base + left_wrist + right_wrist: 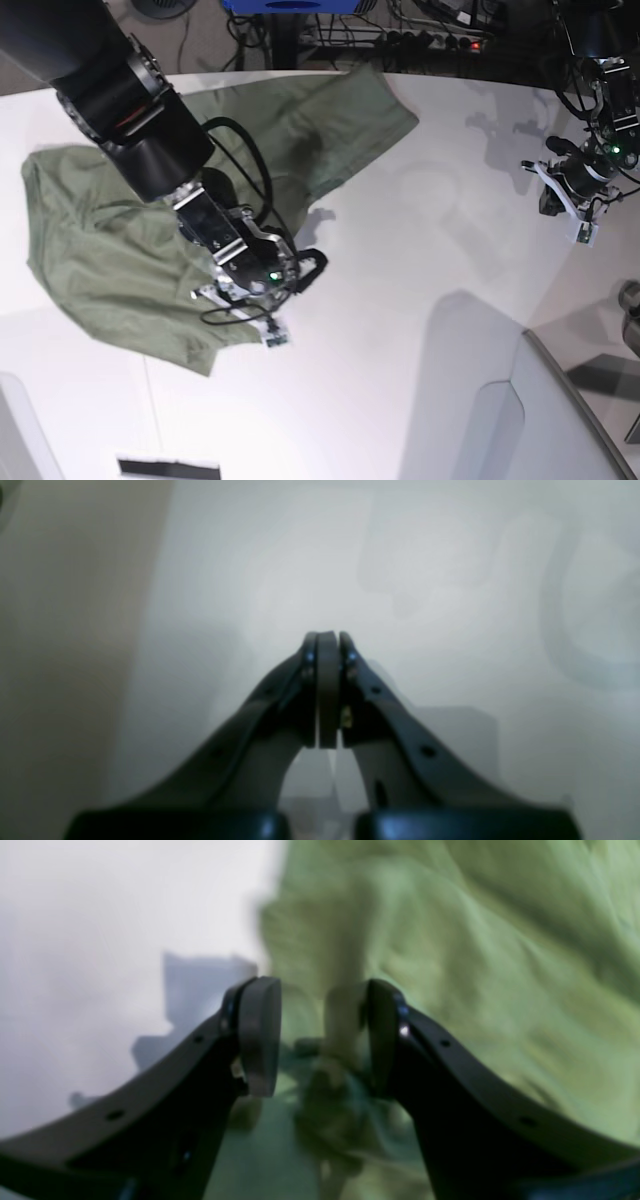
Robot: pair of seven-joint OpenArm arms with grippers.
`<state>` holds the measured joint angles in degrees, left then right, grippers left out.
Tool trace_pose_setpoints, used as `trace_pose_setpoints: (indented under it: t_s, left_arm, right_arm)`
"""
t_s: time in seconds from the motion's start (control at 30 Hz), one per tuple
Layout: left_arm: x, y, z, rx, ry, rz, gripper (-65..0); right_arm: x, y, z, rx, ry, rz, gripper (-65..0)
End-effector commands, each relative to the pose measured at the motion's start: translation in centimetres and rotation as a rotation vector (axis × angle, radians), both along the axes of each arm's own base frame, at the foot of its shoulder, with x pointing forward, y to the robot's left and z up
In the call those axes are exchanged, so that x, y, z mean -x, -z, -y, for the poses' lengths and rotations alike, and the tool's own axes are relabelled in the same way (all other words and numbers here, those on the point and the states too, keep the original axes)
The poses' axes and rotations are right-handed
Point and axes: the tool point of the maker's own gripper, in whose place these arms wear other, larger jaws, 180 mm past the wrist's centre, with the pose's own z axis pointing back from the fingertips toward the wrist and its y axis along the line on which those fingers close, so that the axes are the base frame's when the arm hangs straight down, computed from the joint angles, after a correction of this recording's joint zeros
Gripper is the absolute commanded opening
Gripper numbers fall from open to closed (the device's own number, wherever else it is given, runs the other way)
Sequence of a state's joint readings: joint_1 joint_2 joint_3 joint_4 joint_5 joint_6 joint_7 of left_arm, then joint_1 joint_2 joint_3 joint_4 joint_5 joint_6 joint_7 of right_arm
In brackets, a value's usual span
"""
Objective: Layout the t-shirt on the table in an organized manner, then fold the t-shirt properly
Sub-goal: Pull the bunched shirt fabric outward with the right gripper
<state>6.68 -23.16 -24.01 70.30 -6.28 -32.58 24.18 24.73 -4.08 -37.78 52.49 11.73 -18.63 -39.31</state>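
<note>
The olive-green t-shirt (110, 250) lies wrinkled over the left part of the white table (420, 280), one part reaching toward the far edge. My right gripper (240, 300) hangs low over the shirt's near right edge. In the right wrist view this gripper (320, 995) stands open, with blurred t-shirt (450, 940) fabric under and between the fingers and bare table (100, 915) to the left. My left gripper (552, 195) hovers at the table's right side, far from the shirt. Seen from the left wrist, that gripper (327, 635) is shut, pads pressed together on nothing, above the table (300, 555).
A grey shadow lies on the table at the near right. Cables and a power strip (430, 35) lie beyond the far edge. A thin seam line (150, 400) runs toward a dark strip (165, 468) at the near edge.
</note>
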Motion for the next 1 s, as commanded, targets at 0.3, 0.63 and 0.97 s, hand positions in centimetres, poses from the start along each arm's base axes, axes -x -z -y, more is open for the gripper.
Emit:
trace_pose_setpoints:
  t_s: [0.3,0.63,0.97]
  left_arm:
    - [-0.9,-1.5,-0.9,-0.019,-0.003,0.045,-65.0]
    - [-1.2,-1.7,-0.9,-0.019,-0.003,0.052,-65.0]
    - [-1.3,-1.7,-0.9,-0.019,-0.003,0.054,-65.0]
  right_arm:
    - [-3.8,0.0,2.2,0.075,0.014,0.084,-37.8]
    - [-3.5,-0.1,0.0,0.018,-0.088,0.104,-64.8]
    - [-3.2,-10.6,-7.8,-0.158,-0.188,0.166,-64.1]
